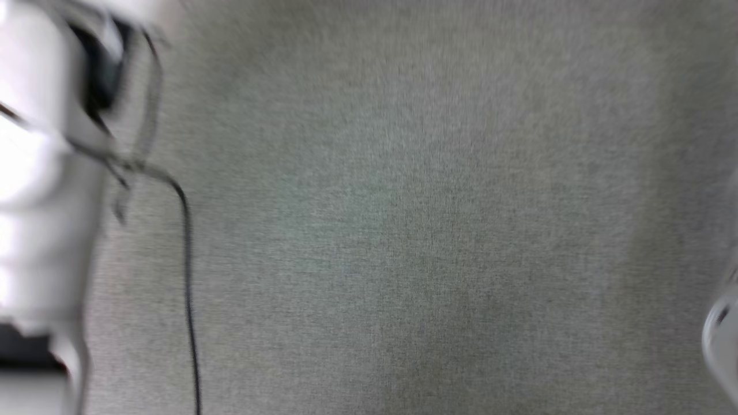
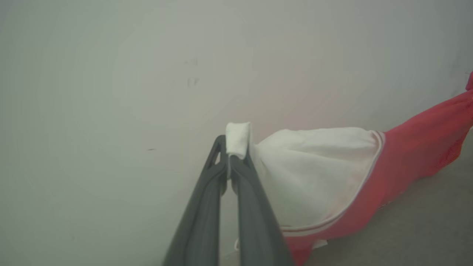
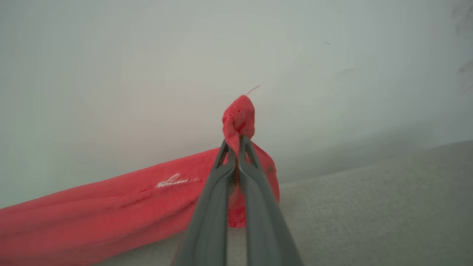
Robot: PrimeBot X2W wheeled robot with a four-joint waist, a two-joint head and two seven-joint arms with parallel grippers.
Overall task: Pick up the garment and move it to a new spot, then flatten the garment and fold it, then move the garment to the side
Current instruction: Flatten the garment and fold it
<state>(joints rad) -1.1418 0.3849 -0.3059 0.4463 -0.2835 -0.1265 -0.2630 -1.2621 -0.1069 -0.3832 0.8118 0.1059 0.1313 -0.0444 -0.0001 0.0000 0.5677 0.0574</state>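
Grey, finely textured, fabric-looking surface point(image 1: 426, 230) across most of the head view, pretty motion-blurred, so not much detail to pick out. Thin black cable point(image 1: 187, 276) running down over its left part, curving near the top. Also there in the left wrist view, lower right corner point(image 2: 425, 229), butting up against a plain pale off-white wall point(image 2: 111, 74). Couple of small dark scuff marks point(image 2: 192, 72) on that wall, upper middle. Right wrist view: surface point(image 3: 369, 207) at lower right, wall point(image 3: 111, 55) behind, faint smudges point(image 3: 463, 74) at the far upper right.
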